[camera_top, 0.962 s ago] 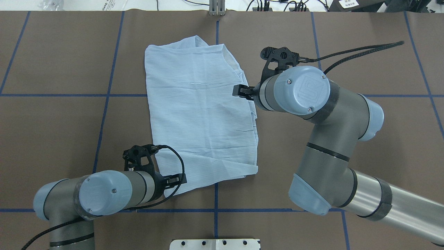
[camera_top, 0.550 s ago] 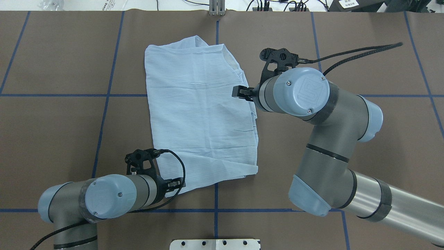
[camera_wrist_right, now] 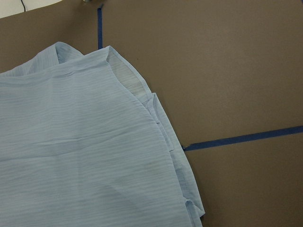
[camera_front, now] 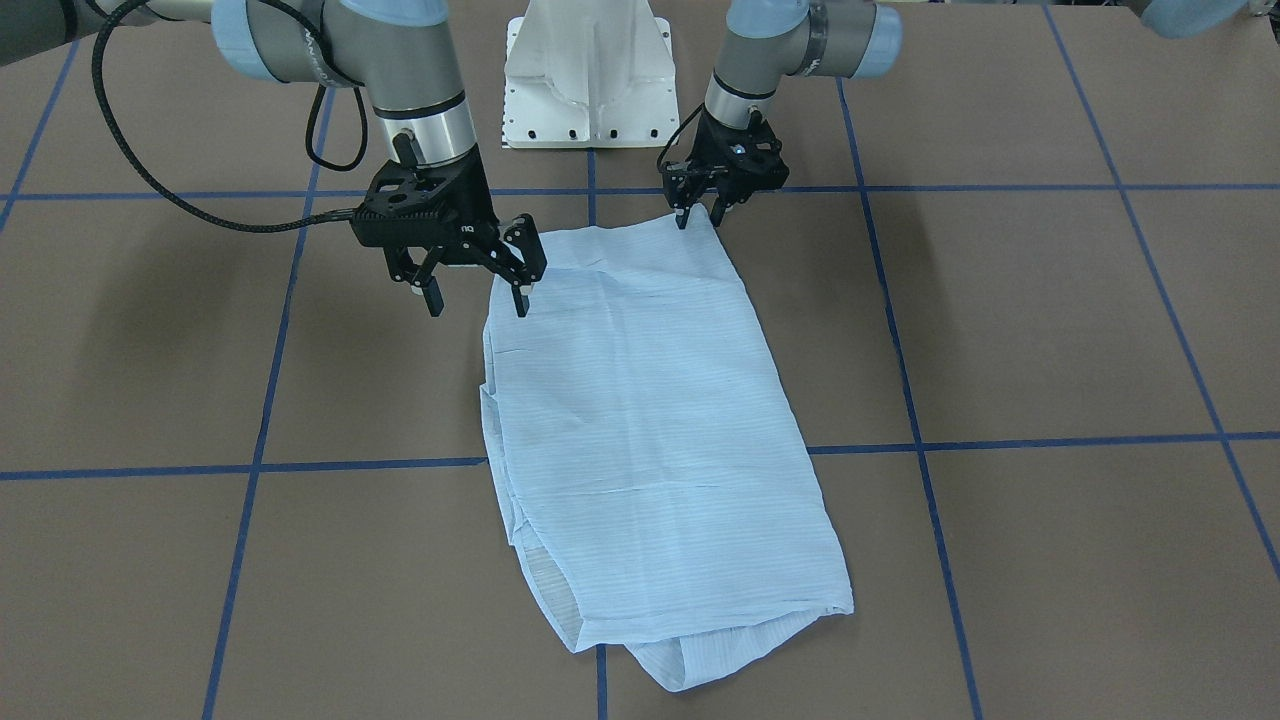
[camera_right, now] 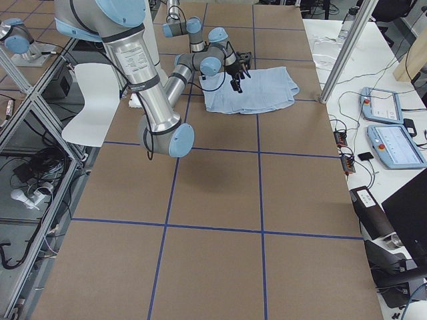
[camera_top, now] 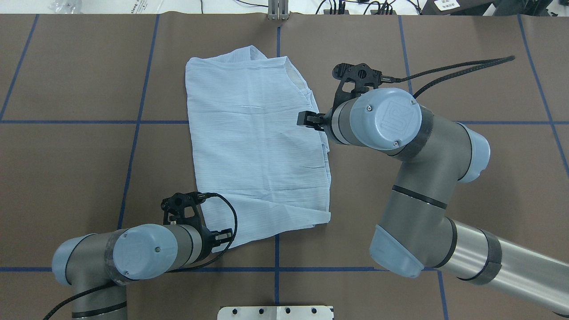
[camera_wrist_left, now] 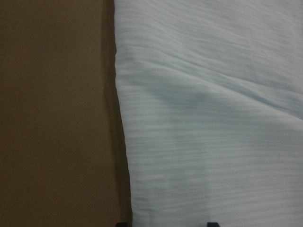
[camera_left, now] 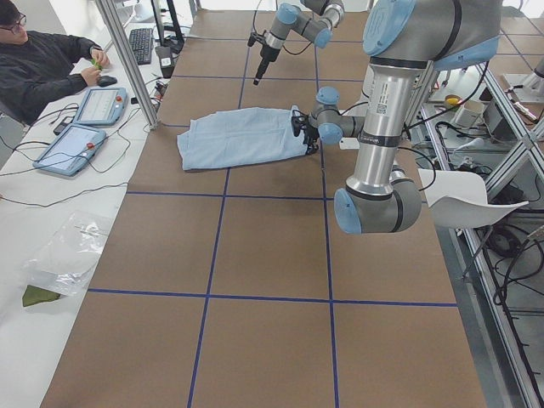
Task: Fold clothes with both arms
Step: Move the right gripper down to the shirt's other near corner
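The light-blue shirt (camera_top: 258, 146) lay folded into a rough rectangle near the middle of the brown table (camera_top: 66, 178). It was flat apart from a few creases, with a bit of fabric poking out from under the end farthest from the robot. The left claw (camera_front: 698, 218) was down at the shirt's near corner. Its fingers were parted and, in the wrist view, cloth lay between the tips — it wasn't clenched on anything. The right claw (camera_front: 477, 303) hung well above the shirt's long edge on the other side, spread wide and holding nothing — one finger over the cloth, the other over bare table. Blue tape lines (camera_top: 138, 122) crossed the table and ran under the shirt.
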Tool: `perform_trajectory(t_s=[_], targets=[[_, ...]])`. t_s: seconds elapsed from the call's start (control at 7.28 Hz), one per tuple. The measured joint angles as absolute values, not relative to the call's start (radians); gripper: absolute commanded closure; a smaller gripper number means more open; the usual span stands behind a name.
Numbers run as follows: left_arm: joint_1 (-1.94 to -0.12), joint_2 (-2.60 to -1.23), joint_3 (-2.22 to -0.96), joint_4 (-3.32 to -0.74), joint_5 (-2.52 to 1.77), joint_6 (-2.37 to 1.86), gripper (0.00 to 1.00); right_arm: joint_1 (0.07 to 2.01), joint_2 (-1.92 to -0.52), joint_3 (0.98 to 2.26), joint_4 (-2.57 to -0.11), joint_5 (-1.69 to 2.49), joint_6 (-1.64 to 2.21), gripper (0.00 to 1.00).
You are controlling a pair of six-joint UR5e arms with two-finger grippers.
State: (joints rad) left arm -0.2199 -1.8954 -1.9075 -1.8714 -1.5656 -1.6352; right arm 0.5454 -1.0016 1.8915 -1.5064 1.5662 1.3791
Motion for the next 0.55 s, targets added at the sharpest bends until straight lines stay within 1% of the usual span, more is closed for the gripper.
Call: perform_trajectory(t_s=[0.14, 0.55], targets=[[-0.220, -1.896, -1.907, -1.871, -1.566, -1.635, 1.00, 0.544, -1.002, 1.892, -1.506, 1.566, 1.379, 0.00], [-0.221, -1.895, -1.907, -1.871, -1.564, -1.635, 1.00, 0.533, -1.031, 1.895, -1.489, 1.562, 1.411, 0.00]])
